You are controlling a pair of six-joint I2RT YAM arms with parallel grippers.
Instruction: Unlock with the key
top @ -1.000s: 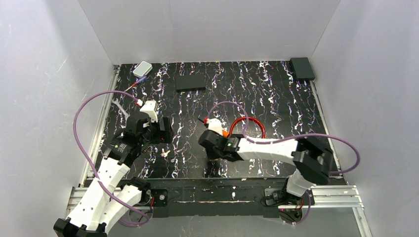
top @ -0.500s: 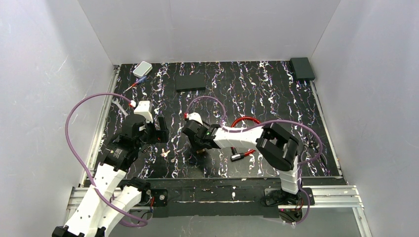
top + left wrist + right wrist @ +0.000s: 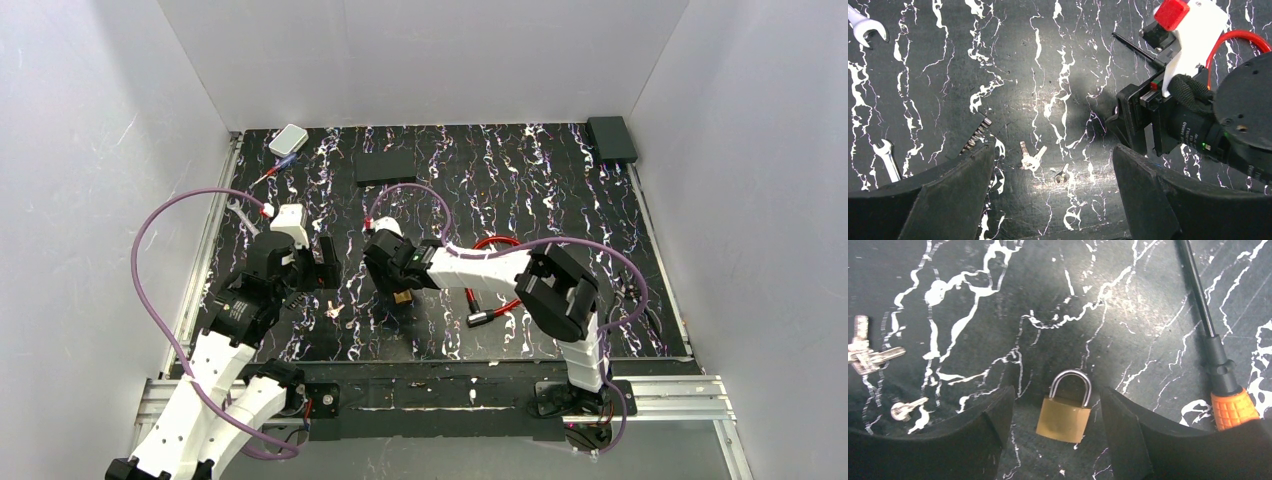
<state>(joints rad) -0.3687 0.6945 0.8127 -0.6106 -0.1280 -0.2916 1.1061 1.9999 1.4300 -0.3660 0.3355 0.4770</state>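
Currently, right gripper (image 3: 1055,400) released, straddling small brass padlock (image 3: 1064,415) untouched, slim orange-bodied black-rod screwdriver (image 3: 1233,407) just beside, left gripper (image 3: 1053,152) spread open.

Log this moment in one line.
left gripper open over silver keys | right gripper open astride brass padlock | shackle closed

I have the right arm (image 3: 490,268) stretched leftward across the middle, elbow bent, with the right claw (image 3: 1055,412) aimed downward, fingers spread and holding nothing. The left claw (image 3: 1053,170) hangs near it, also aimed downward, fingers wide apart, empty.
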